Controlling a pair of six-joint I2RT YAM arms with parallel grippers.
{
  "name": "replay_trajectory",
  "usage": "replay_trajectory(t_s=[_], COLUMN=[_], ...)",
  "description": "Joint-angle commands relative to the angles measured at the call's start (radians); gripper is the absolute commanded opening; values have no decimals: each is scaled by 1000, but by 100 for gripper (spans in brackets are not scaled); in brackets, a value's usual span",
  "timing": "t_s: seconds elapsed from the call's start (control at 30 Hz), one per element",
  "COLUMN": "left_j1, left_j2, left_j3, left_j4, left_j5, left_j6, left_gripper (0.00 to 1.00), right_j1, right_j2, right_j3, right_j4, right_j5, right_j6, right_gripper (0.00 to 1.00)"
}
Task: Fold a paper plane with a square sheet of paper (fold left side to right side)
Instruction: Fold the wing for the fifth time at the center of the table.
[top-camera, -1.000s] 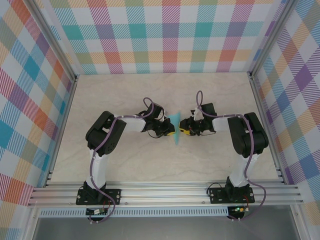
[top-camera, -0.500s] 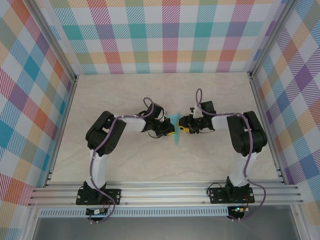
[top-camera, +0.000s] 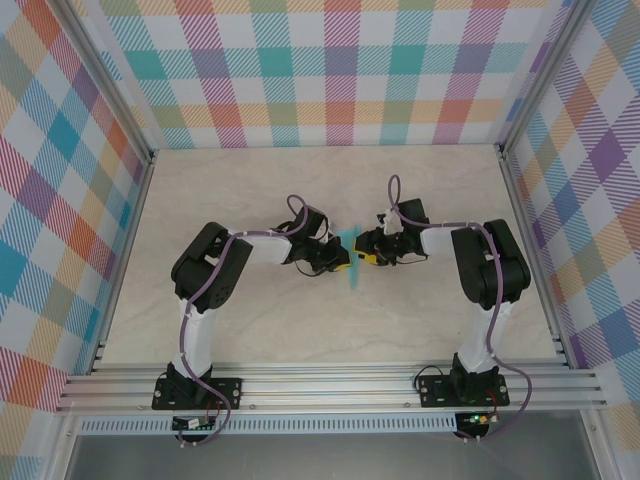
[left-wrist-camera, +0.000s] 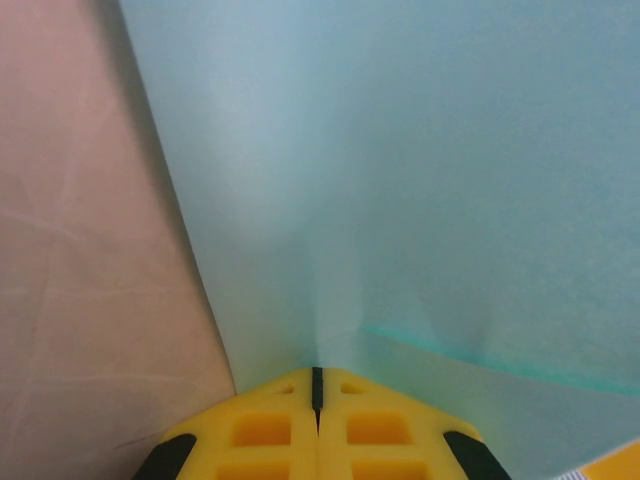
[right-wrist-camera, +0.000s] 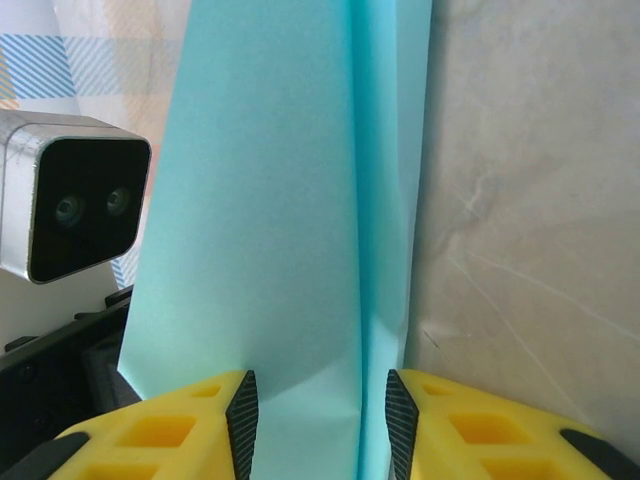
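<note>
Pale marbled tabletop (top-camera: 250, 190) lies inside plaid walls, and both arms reach in to meet at its middle. Since a second ago the left arm has not moved, while the right arm has drawn slightly inward and away from its base; the paper plane (top-camera: 350, 262) stays between the two.

In the overhead view the plane is a narrow turquoise sliver between the left gripper (top-camera: 343, 266) and the right gripper (top-camera: 366, 255). In the left wrist view the left gripper (left-wrist-camera: 317, 385) is clenched, its yellow fingers meeting at a seam, and the paper (left-wrist-camera: 420, 180) rises straight from that seam, pinched there. The right wrist view shows the plane's centre crease (right-wrist-camera: 355, 200) and the left wrist camera (right-wrist-camera: 85, 205) behind it. The right gripper (right-wrist-camera: 320, 400) has its jaws apart, the creased strip between the black pads (right-wrist-camera: 243, 410); I cannot tell whether they press it.
</note>
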Motion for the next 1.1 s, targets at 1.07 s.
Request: replay_trajectory(t_s=[1.07], left_j1=[16], left_j2=[-16], left_j3=[-16], left_j4=[-95], left_j5=[-101], left_j6=[32], left_gripper=[0], right_j1=[34], right_j2=[-31], right_j3=[-33], right_j4=[-56], right_j5=[-2], right_j6=[-67], right_gripper=[39])
